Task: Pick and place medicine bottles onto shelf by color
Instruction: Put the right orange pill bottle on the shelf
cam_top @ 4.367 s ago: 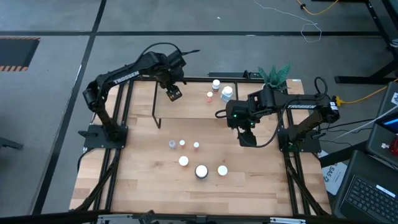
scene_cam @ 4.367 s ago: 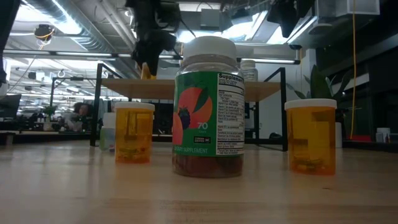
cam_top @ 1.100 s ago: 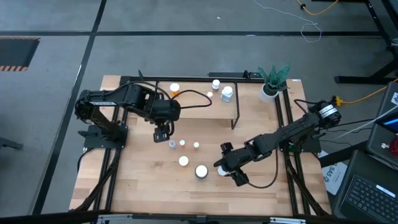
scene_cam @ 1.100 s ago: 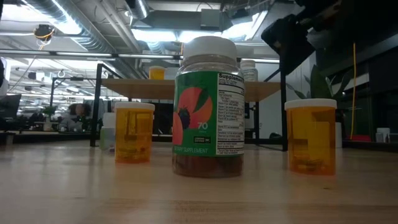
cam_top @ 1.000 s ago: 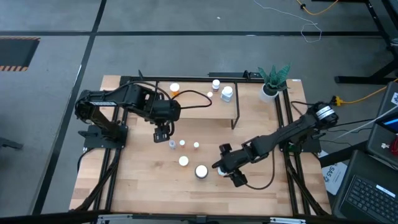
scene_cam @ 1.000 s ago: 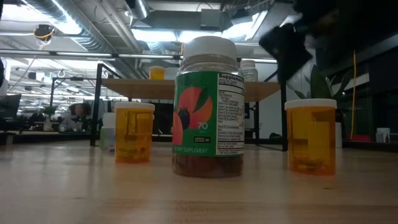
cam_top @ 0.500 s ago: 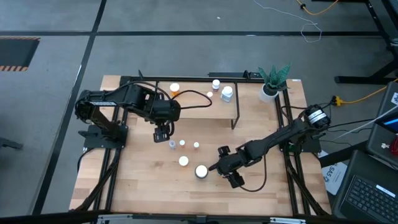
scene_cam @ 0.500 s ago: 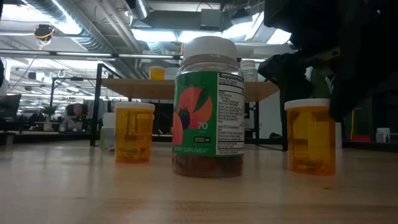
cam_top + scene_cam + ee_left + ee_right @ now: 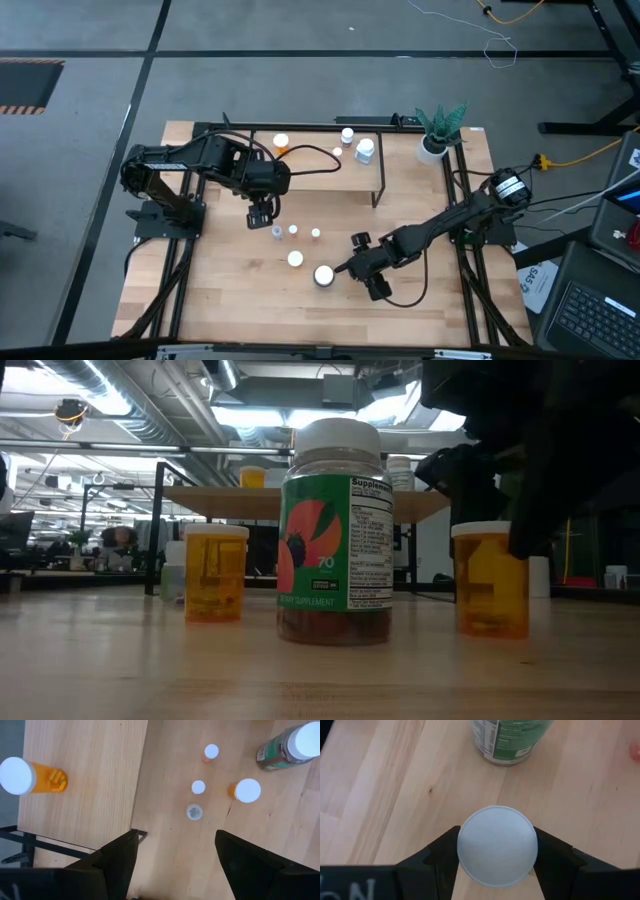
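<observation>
My right gripper (image 9: 352, 272) is shut on an orange medicine bottle (image 9: 489, 588) with a white cap (image 9: 497, 845), which stands near the table's front, right of a big green-labelled bottle (image 9: 324, 275). My left gripper (image 9: 175, 865) hangs open above the table by the shelf's front left corner (image 9: 250, 190). A second orange bottle (image 9: 296, 259) and three small bottles (image 9: 293, 231) stand on the table between the arms. On the shelf board (image 9: 315, 170) stand an orange bottle (image 9: 281, 142), a small orange one and two white ones (image 9: 365, 150). My right gripper pinches the orange bottle's white cap between its two fingers, one on each opposite side of the cap's rim (image 9: 464, 847). The fingers slant down at it from the table's right. The bottle is upright with its base (image 9: 490, 630) on the table.
A white pot with a green plant (image 9: 432, 145) stands at the table's far right corner. The big green-labelled bottle (image 9: 510, 740) is close beyond my right fingers. Bare tabletop (image 9: 230, 290) lies near the front left.
My right gripper has come down and toward the table's left onto the orange bottle, and its fingers have shut on the cap. The bottle has slid a little toward the big green-labelled bottle and stays upright on the table.
</observation>
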You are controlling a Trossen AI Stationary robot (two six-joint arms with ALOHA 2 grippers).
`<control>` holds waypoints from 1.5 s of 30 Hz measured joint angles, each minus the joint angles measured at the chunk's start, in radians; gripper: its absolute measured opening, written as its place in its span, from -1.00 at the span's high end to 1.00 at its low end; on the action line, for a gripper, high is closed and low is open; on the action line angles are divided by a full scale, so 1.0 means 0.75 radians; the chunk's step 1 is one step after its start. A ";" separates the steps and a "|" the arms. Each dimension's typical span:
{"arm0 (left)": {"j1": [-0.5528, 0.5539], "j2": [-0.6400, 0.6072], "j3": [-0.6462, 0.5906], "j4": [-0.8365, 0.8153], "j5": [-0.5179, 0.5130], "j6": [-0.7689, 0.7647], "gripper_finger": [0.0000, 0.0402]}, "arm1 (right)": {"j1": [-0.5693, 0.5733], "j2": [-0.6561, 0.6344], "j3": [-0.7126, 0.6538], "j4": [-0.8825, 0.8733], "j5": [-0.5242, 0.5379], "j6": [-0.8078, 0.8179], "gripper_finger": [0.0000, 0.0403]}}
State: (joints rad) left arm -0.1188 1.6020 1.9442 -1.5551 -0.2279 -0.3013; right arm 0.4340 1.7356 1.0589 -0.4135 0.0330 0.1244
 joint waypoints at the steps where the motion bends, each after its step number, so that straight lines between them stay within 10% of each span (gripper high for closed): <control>1: 0.000 0.000 0.000 0.000 0.000 0.004 -0.30 | -0.003 0.000 0.016 -0.041 0.000 -0.002 -0.04; 13: 0.001 0.000 0.000 -0.010 -0.052 0.032 -0.30 | -0.083 -0.001 0.538 -0.735 0.012 -0.243 -0.05; 26: 0.001 0.000 0.000 -0.021 -0.069 0.031 -0.30 | -0.319 -0.005 1.122 -1.208 0.338 -0.450 -0.07; 45: 0.000 0.000 0.000 -0.021 -0.105 0.020 -0.30 | -0.868 -0.002 0.896 -0.921 0.024 -0.484 -0.07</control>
State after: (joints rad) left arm -0.1188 1.6020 1.9442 -1.5711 -0.3065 -0.2862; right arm -0.2167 1.7344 1.7310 -1.1039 0.0507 -0.2387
